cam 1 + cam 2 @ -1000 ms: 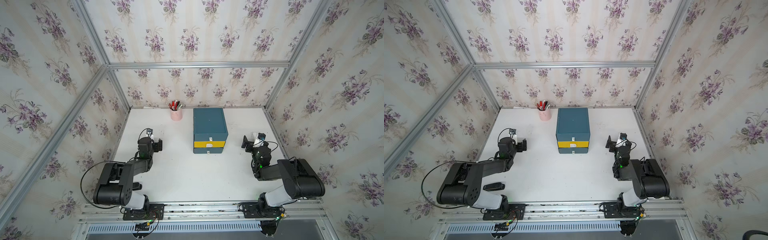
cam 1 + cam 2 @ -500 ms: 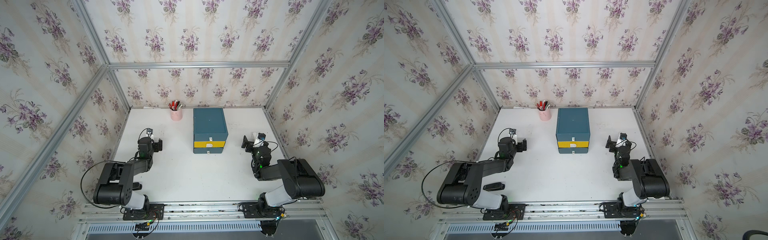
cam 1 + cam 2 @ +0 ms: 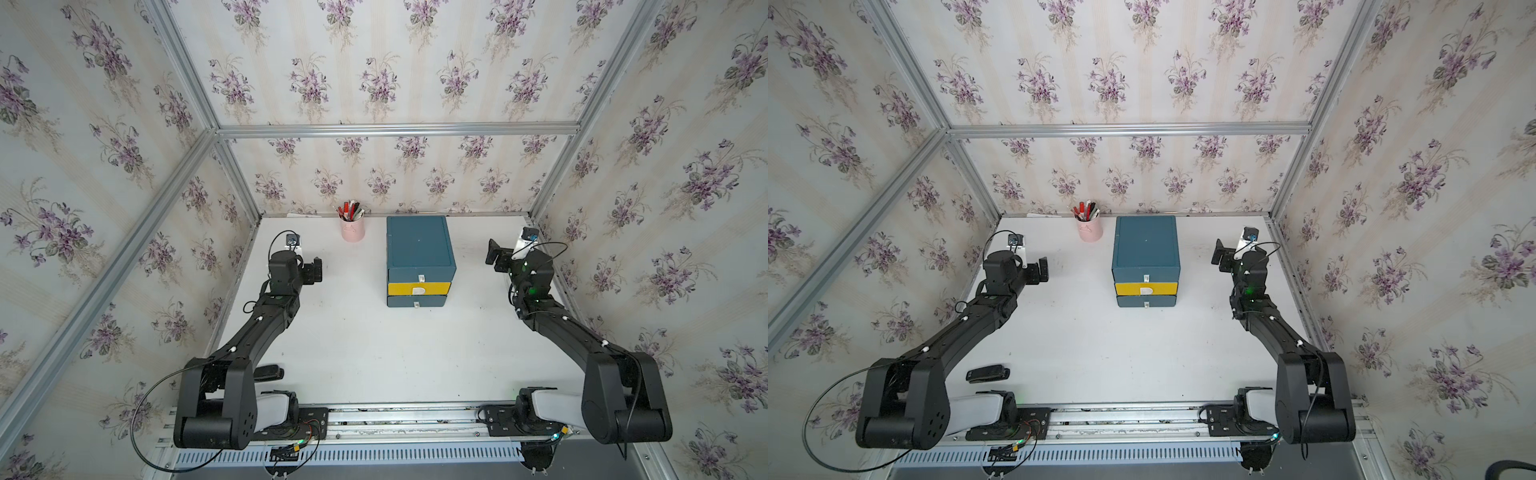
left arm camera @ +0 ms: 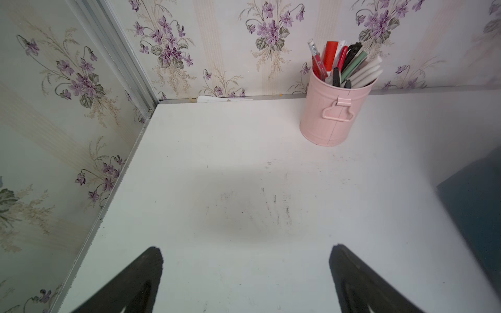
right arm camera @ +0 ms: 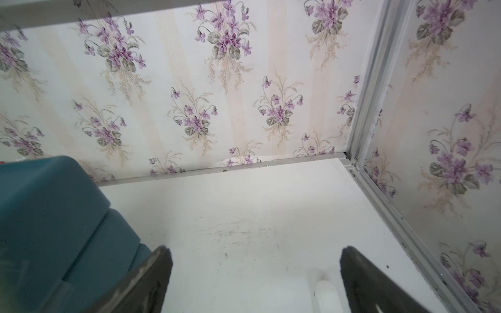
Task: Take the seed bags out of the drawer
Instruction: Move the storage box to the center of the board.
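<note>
Drawer unit (image 3: 417, 249): far middle of the counter (image 3: 374, 353), all three drawers shut.
Seed bags: hidden from every view.
Left end effector (image 3: 317, 270): fingers apart, empty, left of unit.
Right end effector (image 3: 493, 254): fingers apart, empty, right of unit.

- Both top views look steeply down from high above the front rail (image 3: 395, 415), facing the back wall (image 3: 395, 174). From well back they take in the whole tabletop (image 3: 374, 353) and the drawer unit (image 3: 417, 245) (only a slight sideways shift sets them apart).
- The left wrist view sits low and close over the tabletop. It looks past the left end effector (image 4: 245, 248) toward the back left corner (image 4: 156, 101) and the pink pen cup (image 4: 333, 113).
- The right wrist view, equally low, looks past the right end effector (image 5: 256, 248) toward the back right corner (image 5: 349, 157).
- All four views share the back wall and the drawer unit, which is blurred at the frame edge in both wrist views.
</note>
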You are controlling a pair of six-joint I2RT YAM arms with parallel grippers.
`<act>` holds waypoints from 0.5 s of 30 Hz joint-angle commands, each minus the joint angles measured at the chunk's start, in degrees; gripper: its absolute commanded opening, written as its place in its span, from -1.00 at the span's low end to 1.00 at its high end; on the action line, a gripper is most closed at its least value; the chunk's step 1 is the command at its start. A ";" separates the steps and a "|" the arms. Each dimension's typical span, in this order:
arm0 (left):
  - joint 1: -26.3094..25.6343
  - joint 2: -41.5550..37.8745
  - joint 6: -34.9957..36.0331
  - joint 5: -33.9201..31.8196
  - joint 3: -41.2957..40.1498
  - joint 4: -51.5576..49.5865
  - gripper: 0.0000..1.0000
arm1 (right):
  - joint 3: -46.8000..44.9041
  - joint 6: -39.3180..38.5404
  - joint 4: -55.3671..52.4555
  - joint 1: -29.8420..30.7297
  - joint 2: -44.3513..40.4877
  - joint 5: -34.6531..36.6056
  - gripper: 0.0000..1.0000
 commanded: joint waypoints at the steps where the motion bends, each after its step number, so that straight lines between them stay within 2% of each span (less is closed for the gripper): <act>1: -0.60 0.07 -3.69 3.97 3.89 -11.90 1.00 | 5.99 5.07 -16.61 0.13 -0.05 -10.64 1.00; 7: -1.61 3.72 -7.89 8.55 12.33 -20.59 1.00 | 15.34 8.68 -25.54 2.51 3.56 -26.57 1.00; 15: -2.39 5.17 -12.26 13.98 17.72 -25.01 1.00 | 22.13 11.99 -30.16 7.68 7.82 -32.79 1.00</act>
